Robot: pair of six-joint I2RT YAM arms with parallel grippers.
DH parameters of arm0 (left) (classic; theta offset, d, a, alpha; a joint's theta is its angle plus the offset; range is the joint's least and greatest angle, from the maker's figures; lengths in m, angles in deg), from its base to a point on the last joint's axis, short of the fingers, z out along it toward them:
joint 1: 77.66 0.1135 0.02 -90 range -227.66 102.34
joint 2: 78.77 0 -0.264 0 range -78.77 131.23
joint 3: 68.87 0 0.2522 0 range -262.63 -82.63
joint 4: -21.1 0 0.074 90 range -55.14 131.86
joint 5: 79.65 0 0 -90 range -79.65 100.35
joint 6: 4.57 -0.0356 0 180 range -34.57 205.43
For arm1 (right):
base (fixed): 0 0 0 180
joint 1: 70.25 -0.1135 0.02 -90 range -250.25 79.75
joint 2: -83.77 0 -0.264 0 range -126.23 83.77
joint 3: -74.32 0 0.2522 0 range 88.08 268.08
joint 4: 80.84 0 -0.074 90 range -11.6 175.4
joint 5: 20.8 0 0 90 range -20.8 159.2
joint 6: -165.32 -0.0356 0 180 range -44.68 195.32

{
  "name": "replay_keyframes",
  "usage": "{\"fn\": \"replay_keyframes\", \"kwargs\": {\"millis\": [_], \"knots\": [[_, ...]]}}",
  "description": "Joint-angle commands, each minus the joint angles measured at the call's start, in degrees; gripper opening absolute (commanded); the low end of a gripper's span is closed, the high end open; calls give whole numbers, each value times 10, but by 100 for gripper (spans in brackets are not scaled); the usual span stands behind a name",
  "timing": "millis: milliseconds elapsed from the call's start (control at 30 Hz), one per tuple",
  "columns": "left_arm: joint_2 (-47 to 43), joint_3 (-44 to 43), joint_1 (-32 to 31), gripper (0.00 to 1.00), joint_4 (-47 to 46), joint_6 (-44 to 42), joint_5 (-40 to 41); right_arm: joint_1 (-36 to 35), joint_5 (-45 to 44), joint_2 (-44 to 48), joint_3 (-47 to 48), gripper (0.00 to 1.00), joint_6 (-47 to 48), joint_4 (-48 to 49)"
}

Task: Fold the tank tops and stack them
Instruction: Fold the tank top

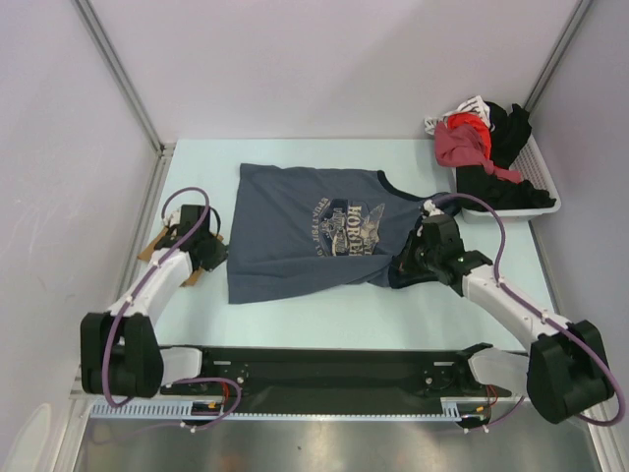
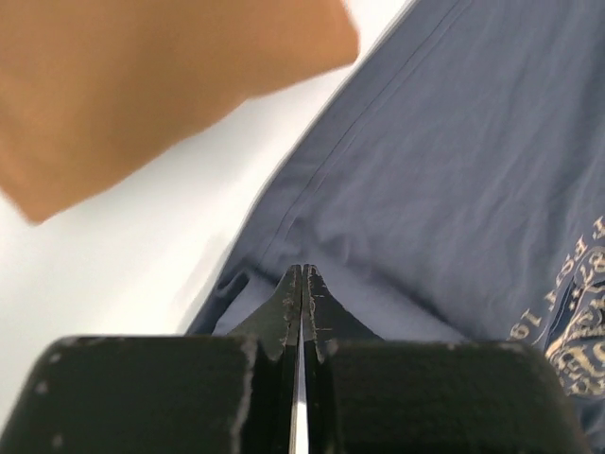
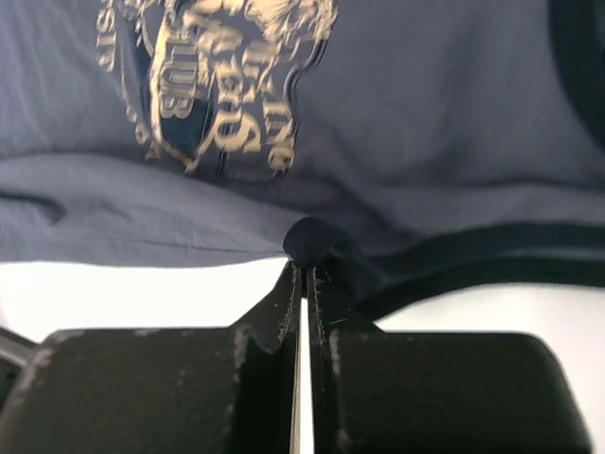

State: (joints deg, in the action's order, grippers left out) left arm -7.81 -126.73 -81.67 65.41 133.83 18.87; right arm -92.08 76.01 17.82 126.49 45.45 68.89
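Observation:
The slate-blue tank top [image 1: 305,231], with a printed graphic and dark trim, lies spread flat in the middle of the table. My left gripper [image 1: 214,253] is at its left edge, jaws shut and empty. My right gripper [image 1: 405,267] is at the top's right side, shut on a bunch of the dark trim [image 3: 310,241]. The tan-brown tank top [image 1: 157,244] lies at the table's left edge, mostly hidden under my left arm. It shows blurred in the left wrist view [image 2: 142,85].
A white basket [image 1: 545,192] at the back right holds red, black and white clothes. Pale walls with metal posts close in the table at left, back and right. A black rail runs along the near edge between the arm bases.

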Motion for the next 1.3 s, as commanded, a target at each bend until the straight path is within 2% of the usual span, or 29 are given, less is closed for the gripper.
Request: {"fn": "replay_keyframes", "kwargs": {"millis": [0,133,200,233,267,300,500,567,633,700,833,1267], "knots": [[45,-52,-3,0,-23,-13,9,23,26,-38,43,0,26,38],[86,-89,-3,0,-22,-26,-21,30,42,-77,68,0,36,41],[91,-77,-7,6,-22,-34,-26,30,47,-85,63,0,34,46],[88,-70,-7,13,-18,-35,-24,30,51,-88,60,0,32,52],[77,-58,-8,33,-15,-33,-21,30,54,-88,56,0,30,56],[67,-31,-8,38,-20,-31,-24,30,54,-87,48,0,28,59],[-41,71,-32,39,-22,-18,-58,28,59,-81,32,0,25,67],[-75,88,-37,45,-14,-17,-62,28,61,-75,26,0,25,68],[-99,110,-38,47,-19,-22,-67,28,60,-71,23,0,26,69],[-106,124,-38,50,-28,-25,-66,29,61,-67,18,0,25,68],[-89,130,-38,50,-31,-31,-71,29,64,-63,16,1,27,64],[-81,126,-38,50,-25,-49,-11,29,65,-55,16,2,28,58]]}}
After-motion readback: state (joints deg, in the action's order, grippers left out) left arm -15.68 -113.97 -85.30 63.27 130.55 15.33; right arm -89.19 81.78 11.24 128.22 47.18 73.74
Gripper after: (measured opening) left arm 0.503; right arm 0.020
